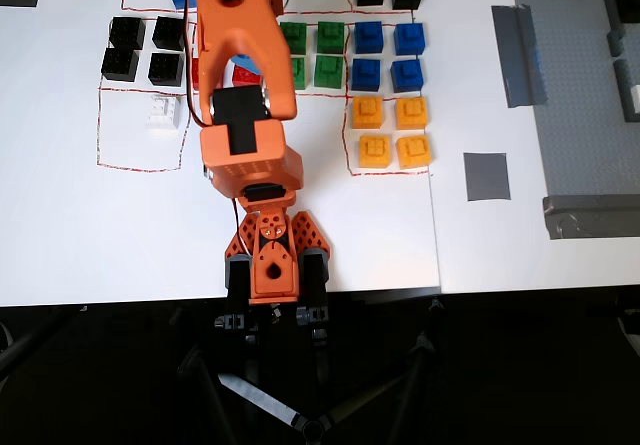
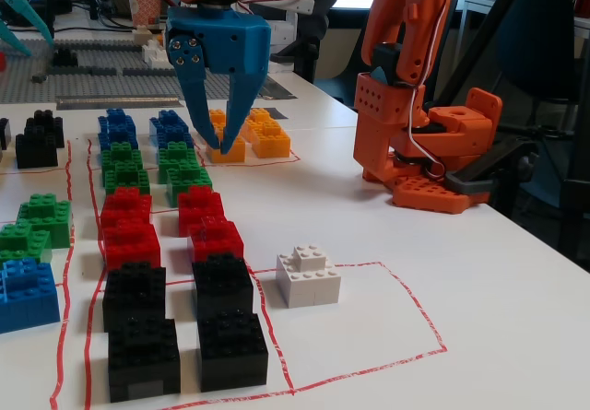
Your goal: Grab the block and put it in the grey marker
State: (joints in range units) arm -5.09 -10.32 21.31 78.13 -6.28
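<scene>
one white block (image 2: 308, 274) is sitting alone inside a red-outlined box (image 2: 406, 310) on the white table (image 2: 479, 272), and in the fixed view it is resting upright, stud on top, just to the right of the black bricks (image 2: 221, 286). up in the overhead view the same block (image 1: 162, 111) is showing at the left, below the cluster of four black bricks (image 1: 146, 47), partly beside the orange arm (image 1: 240, 65). the gripper (image 2: 219, 138) is hanging in the air well behind the block in the fixed view, its blue fingers (image 2: 243, 97) pointing down with the tips closed together, nothing between them. it is hovering above the rows of red bricks (image 2: 129, 240) and green bricks (image 2: 175, 163), with the yellow bricks (image 2: 267, 138) showing past it. the overhead view is not showing the fingertips, since the arm is covering them. over on the right of the overhead view, the grey marker (image 1: 486, 176) is lying flat and bare on the table, well apart from the block, to the right of the yellow bricks (image 1: 392, 130) and below a long grey tape strip (image 1: 516, 53). blue bricks (image 1: 388, 53) are sitting above the yellow ones. the arm's orange base (image 2: 424, 161) is standing at the right of the fixed view.
</scene>
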